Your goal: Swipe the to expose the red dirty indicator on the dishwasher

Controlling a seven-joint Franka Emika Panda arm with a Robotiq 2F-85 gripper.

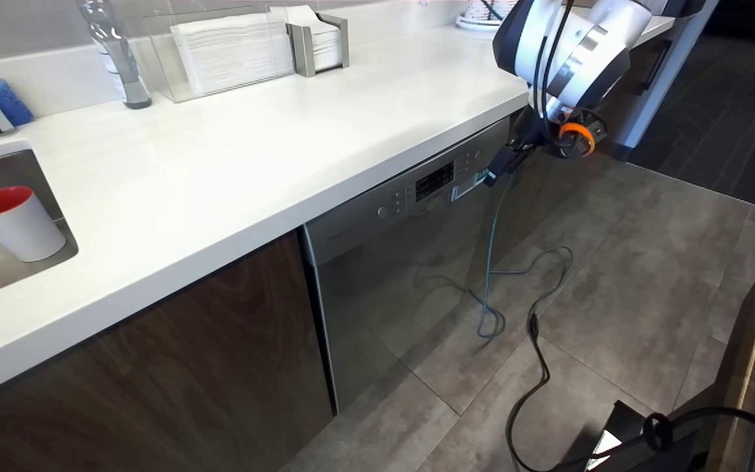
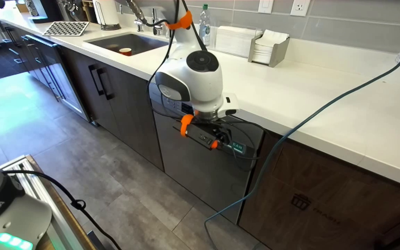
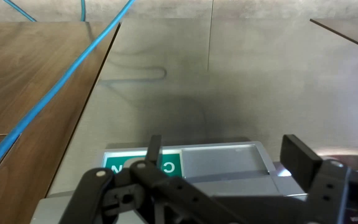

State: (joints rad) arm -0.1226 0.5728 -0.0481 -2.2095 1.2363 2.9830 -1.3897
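The dishwasher (image 1: 410,288) has a stainless-steel front and also shows in an exterior view (image 2: 200,166) and in the wrist view (image 3: 182,102). A small sliding tag (image 3: 225,161) with a grey frame is on its front. The tag's green part (image 3: 172,165) shows white letters, upside down in the wrist view; "EAN" reads in an exterior view (image 2: 238,147). The red dirty indicator is out of sight. My gripper (image 3: 224,146) is open: one finger is in front of the green part, the other beyond the tag's opposite end. Whether a finger touches the tag, I cannot tell.
A white countertop (image 1: 220,164) overhangs the dishwasher. A blue cable (image 3: 51,93) crosses near the tag. A wooden trash cabinet (image 2: 318,187) adjoins the dishwasher. A sink holds a red-and-white cup (image 1: 20,226). A napkin holder (image 2: 278,53) stands on the counter.
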